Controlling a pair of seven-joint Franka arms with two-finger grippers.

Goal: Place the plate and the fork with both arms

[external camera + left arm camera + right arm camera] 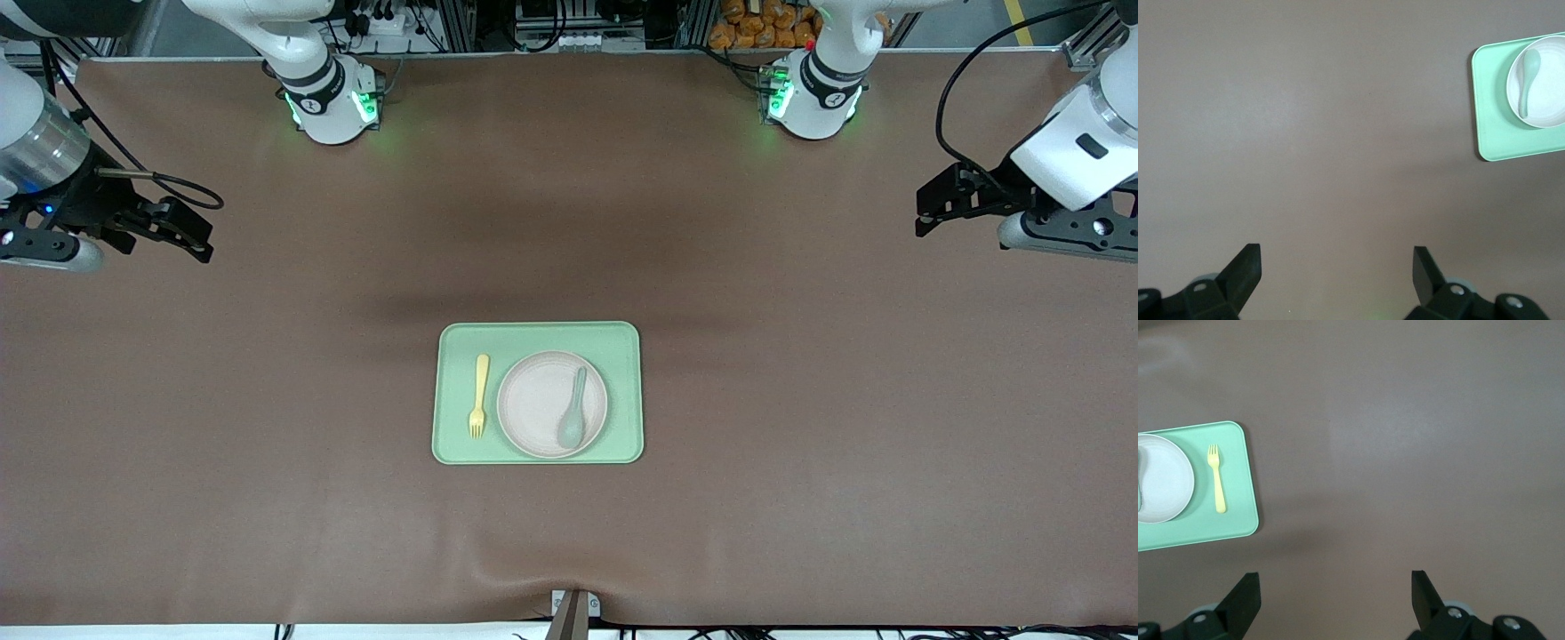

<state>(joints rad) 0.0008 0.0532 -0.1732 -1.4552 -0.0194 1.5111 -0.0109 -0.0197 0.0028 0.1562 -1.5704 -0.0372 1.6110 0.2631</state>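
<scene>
Where tray lies, pale-yellow fork (pixel 478 396) beside plate (pixel 538 402)

1. Tray (pixel 537 333) sits mid-counter (pixel 800 444), toward the front-camera edge.
2. Plate (pixel 538 400) on the tray, toward the left arm's end.
3. Spoon (pixel 573 413) in the plate, bowl end nearer the front camera.
4. Fork (pixel 479 395) on the tray just beside the plate, toward the right arm's end, not touching it; tines nearer the camera.
5. Left hand (pixel 929 209) over the counter's left-arm end, right hand (pixel 191 233) over the right-arm end; both well apart from the tray.
</scene>
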